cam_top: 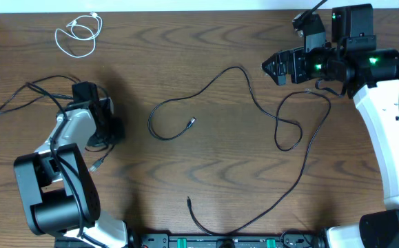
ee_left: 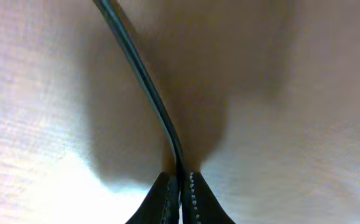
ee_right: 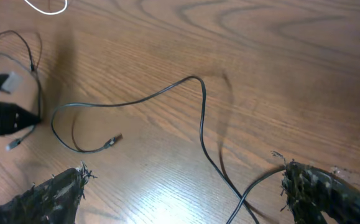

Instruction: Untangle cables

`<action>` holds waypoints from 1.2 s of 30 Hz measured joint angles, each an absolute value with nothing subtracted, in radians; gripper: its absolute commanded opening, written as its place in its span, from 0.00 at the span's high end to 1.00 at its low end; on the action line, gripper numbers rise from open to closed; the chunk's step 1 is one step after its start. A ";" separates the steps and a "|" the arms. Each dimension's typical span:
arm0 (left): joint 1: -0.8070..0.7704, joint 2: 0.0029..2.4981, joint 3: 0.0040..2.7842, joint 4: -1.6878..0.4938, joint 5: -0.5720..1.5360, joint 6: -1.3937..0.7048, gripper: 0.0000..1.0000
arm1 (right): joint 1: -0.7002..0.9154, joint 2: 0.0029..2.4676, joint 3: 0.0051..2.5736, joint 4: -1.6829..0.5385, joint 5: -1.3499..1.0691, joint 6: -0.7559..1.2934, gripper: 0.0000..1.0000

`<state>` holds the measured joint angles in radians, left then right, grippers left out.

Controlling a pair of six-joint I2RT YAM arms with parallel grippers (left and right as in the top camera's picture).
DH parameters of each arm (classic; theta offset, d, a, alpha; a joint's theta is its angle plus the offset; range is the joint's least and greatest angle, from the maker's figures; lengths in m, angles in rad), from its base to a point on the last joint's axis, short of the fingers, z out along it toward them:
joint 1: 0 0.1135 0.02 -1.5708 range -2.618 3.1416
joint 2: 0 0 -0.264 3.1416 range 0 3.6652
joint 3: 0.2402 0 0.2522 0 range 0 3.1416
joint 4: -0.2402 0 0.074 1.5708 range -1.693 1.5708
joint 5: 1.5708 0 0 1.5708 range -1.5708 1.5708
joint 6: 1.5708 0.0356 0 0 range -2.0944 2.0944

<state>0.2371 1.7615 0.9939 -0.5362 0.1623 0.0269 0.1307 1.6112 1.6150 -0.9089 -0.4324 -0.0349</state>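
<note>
Cord (ee_left: 143, 81), thin and black, sits pinched tight in the left tool (ee_left: 181, 186) so it can be pulled loose; right tool (ee_right: 184, 174) hangs wide, holding nothing.

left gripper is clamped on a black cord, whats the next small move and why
Probably lift slightly and draw it toward the middle of the table: the left gripper is shut on one black cord, low against the wood, with other black cords bunched around it at the left.

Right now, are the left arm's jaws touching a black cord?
Touching. The left wrist view shows the left gripper with its jaws shut on the thin black cord, no gap.
</note>
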 measured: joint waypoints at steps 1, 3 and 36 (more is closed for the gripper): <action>0.240 1.761 1.004 -0.516 0.202 0.007 0.92 | 0.131 1.611 1.615 -0.910 -0.432 -0.035 0.01; 0.247 1.757 1.023 -0.463 0.280 -0.037 0.92 | 0.131 1.611 1.615 -0.915 -0.432 -0.035 0.01; 0.357 1.729 1.044 0.093 0.578 -0.604 0.77 | 0.131 1.611 1.615 -0.931 -0.430 -0.035 0.01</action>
<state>0.3573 1.7287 1.0435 0.0925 0.5781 -0.6037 0.1307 1.6112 1.6150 -0.9306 -0.4297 -0.0353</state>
